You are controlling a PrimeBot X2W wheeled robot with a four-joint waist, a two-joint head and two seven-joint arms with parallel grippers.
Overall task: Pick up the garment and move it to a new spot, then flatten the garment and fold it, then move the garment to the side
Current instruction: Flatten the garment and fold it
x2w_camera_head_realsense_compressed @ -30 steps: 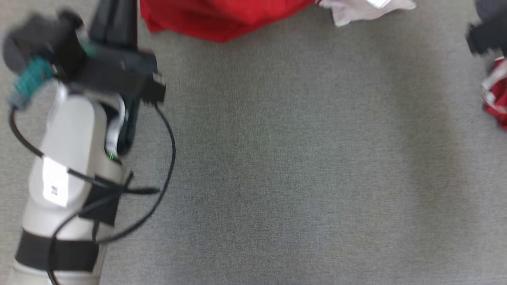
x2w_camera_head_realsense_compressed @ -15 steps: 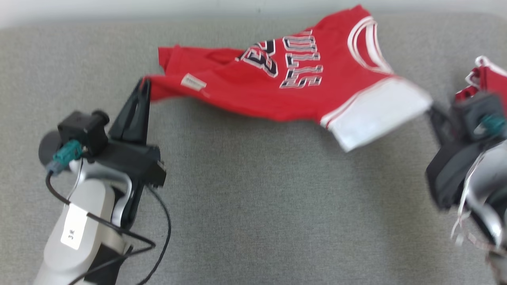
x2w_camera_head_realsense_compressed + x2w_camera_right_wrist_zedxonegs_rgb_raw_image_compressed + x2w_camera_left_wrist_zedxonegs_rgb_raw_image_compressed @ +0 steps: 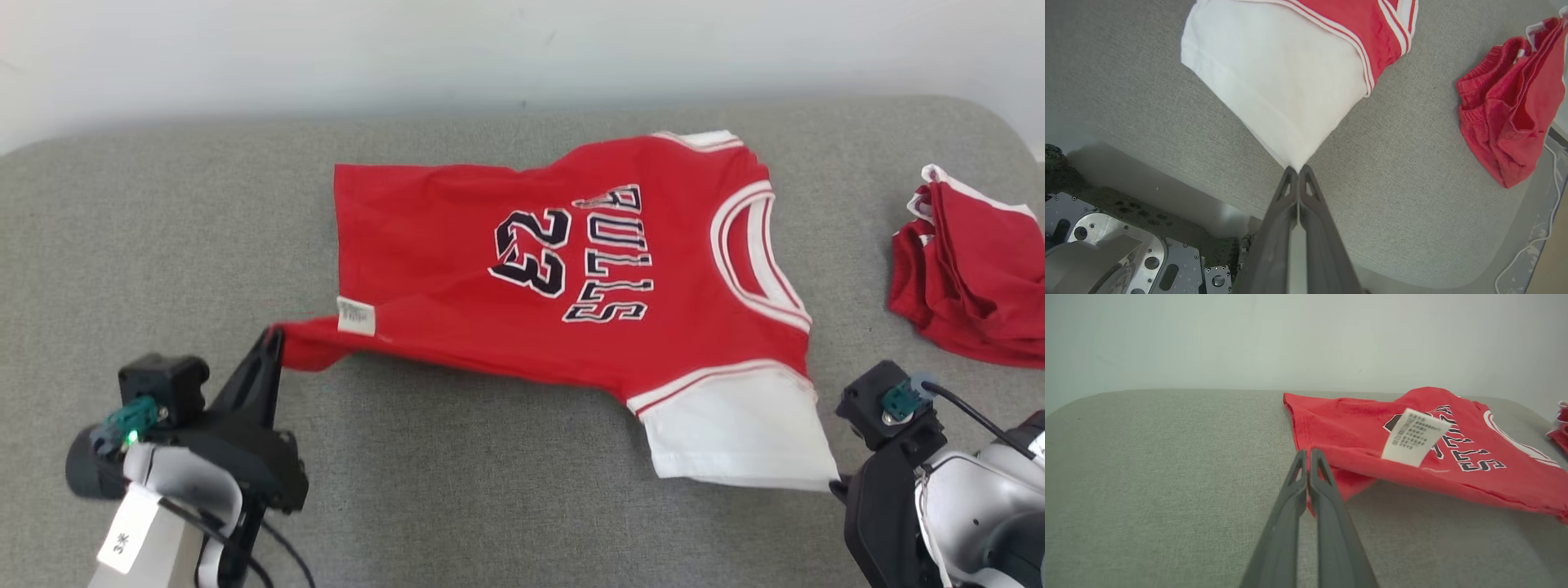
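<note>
I get bright, even light and sharp frames, with a soft shadow beneath the lifted edge of the jersey (image 3: pixel 1347 428)

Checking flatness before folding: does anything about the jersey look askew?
Yes. The red jersey is not flat: its near hem corner, pinched by the left end effector, is stretched into a point, with the care label showing outside. The right end effector pinches the white sleeve corner likewise.

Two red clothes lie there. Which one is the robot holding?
The red jersey numbered 23: the left gripper pinches its hem corner, the right gripper its white sleeve. The crumpled red garment lies apart, untouched.
</note>
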